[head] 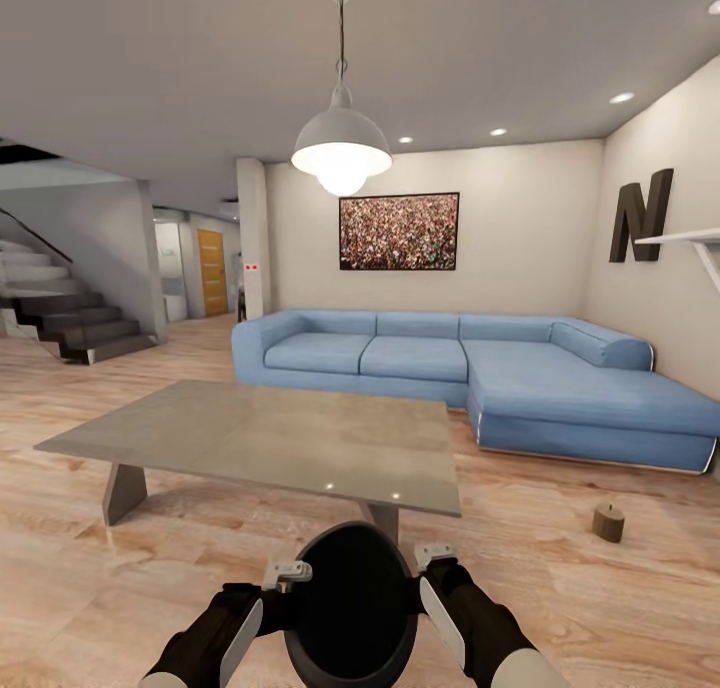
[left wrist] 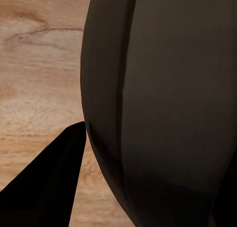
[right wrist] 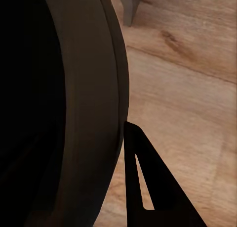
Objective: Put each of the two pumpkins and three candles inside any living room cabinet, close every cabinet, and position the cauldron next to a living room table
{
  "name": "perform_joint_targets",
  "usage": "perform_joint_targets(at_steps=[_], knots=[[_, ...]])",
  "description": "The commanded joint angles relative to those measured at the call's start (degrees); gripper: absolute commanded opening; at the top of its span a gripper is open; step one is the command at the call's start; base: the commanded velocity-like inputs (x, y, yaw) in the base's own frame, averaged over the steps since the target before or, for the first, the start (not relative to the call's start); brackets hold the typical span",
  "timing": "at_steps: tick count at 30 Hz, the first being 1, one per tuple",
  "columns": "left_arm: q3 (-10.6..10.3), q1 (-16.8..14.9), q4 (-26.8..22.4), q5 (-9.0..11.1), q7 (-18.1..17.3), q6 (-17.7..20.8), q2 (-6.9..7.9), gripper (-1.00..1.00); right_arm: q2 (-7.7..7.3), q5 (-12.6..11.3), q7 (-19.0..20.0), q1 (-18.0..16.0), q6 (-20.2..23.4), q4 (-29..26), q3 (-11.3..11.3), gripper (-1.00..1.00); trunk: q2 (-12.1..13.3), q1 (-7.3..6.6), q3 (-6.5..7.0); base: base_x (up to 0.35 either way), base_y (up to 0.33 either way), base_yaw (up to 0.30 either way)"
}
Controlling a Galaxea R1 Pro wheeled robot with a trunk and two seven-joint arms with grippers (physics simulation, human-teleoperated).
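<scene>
1. i count one black cauldron (head: 350,608), held between my arms.
2. two pincers: left pincer (head: 288,574), right pincer (head: 435,556).
3. one grey coffee table (head: 270,440).
4. one blue sofa (head: 470,373).
5. one small stump-like thing (head: 608,521) on the floor.
6. one hanging lamp (head: 341,148).

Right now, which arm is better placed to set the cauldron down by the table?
Neither alone. Left end effector and right end effector flank the cauldron, already facing the table; lowering likely needs both.

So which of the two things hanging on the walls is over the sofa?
The framed picture, a wide dark-framed speckled print on the back wall, right above the blue sofa. The other, the big dark letter N, hangs on the right-hand side wall.
</scene>
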Motion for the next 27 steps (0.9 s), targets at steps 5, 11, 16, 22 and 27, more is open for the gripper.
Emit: perform_joint_targets(at_steps=[5,11,16,22,27], knots=[[-0.50,-0.05,-0.08,1.30,0.22,0.32,-0.51,-1.00,0.02,0.28,-0.55,0.00,0.28,-0.12,0.38,-1.00,-2.06,1.08,-0.96,0.000,0.000,0.000],[-0.50,-0.05,-0.08,1.30,0.22,0.32,-0.48,-1.00,0.02,0.28,-0.55,-0.01,0.31,-0.12,0.45,-1.00,-2.14,1.24,-2.29,0.000,0.000,0.000],[-0.50,-0.05,-0.08,1.30,0.22,0.32,-0.45,-1.00,0.02,0.32,-0.55,-0.05,0.29,-0.12,0.49,-1.00,-2.21,1.37,-3.39,0.000,0.000,0.000],[-0.50,-0.05,-0.08,1.30,0.22,0.32,-0.44,-1.00,0.02,0.29,-0.55,-0.01,0.23,-0.12,0.47,-1.00,-2.26,1.47,-4.28,0.000,0.000,0.000],[-0.50,-0.05,-0.08,1.30,0.22,0.32,-0.46,-1.00,0.02,0.28,-0.55,0.00,0.22,-0.12,0.46,-1.00,-2.26,1.47,-4.28,0.000,0.000,0.000]])
